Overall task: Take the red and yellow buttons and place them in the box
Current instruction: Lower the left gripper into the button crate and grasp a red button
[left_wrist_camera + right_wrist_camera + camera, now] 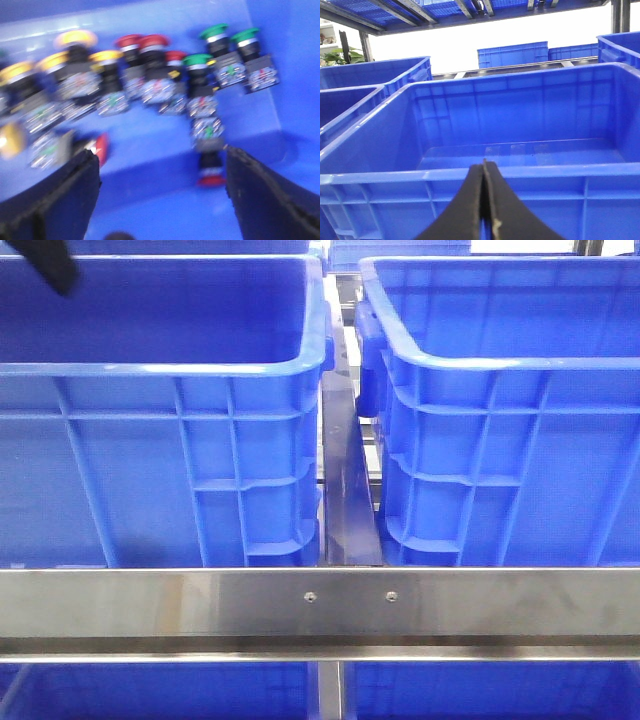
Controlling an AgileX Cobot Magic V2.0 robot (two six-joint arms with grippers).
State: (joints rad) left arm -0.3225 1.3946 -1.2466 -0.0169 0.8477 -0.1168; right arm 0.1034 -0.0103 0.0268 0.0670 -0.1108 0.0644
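The left wrist view is blurred and looks into a blue crate that holds several push buttons. Red buttons and yellow buttons stand in a row with green-capped ones. My left gripper hangs open above the crate floor with nothing between its fingers. One red button lies just beside one finger, another beside the other finger. My right gripper is shut on nothing, just outside the near rim of an empty blue box.
Two large blue crates stand side by side behind a steel rail, with a narrow gap between them. A dark strip shows over the left crate's far corner. More crates stand further back.
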